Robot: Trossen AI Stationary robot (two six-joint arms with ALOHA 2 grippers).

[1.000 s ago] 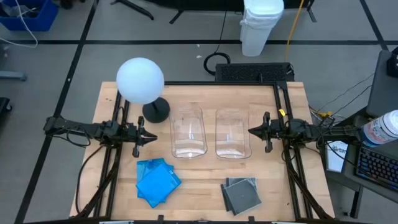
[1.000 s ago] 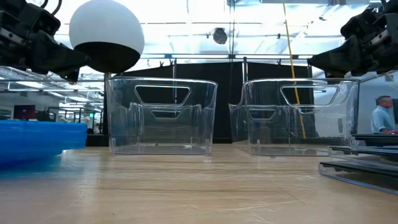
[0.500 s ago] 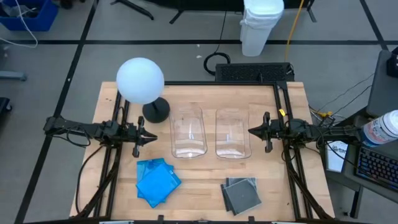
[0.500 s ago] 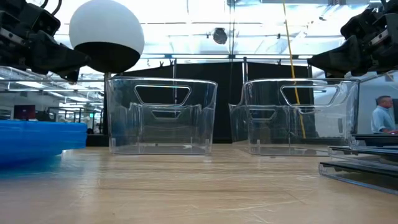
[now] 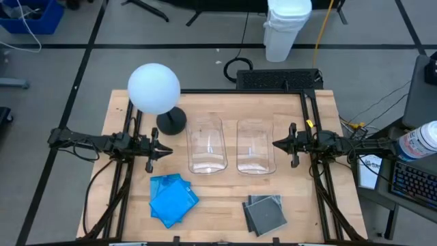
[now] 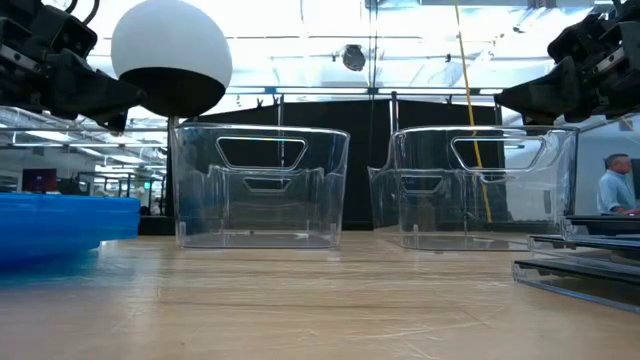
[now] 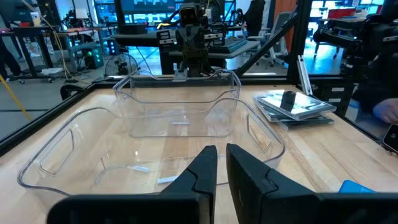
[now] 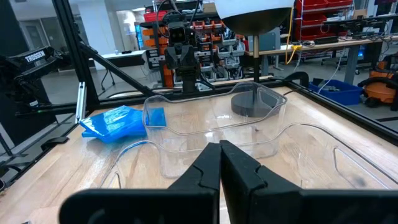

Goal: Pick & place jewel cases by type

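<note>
Overhead and level views of a wooden tabletop [image 5: 218, 205] on which two clear bins are standing side by side at the centre: the left bin [image 5: 206, 145] and the right bin [image 5: 255, 146], both lying empty. The blue jewel cases [image 5: 172, 197] are lying in a loose, fanned pile on the near left part of the tabletop, in front of the left bin and apart from it; the dark grey jewel cases [image 5: 264, 212] are lying in a smaller stack on the near right part, in front of the right bin. The left gripper [image 5: 166, 151] is hovering above the tabletop just beside the left bin's outer side, pointing toward it, with its jaws standing almost together, a narrow slit showing between them, and holding nothing. The right gripper [image 5: 276, 144] is hovering just beside the right bin's outer side, facing the left one, its jaws pressed together and empty. A white globe lamp [image 5: 154, 88] on a dark round base [image 5: 171, 121] is standing behind the left gripper. In the level view a person [image 6: 611, 186] is appearing, probably seated, in the room beyond the right edge.
</note>
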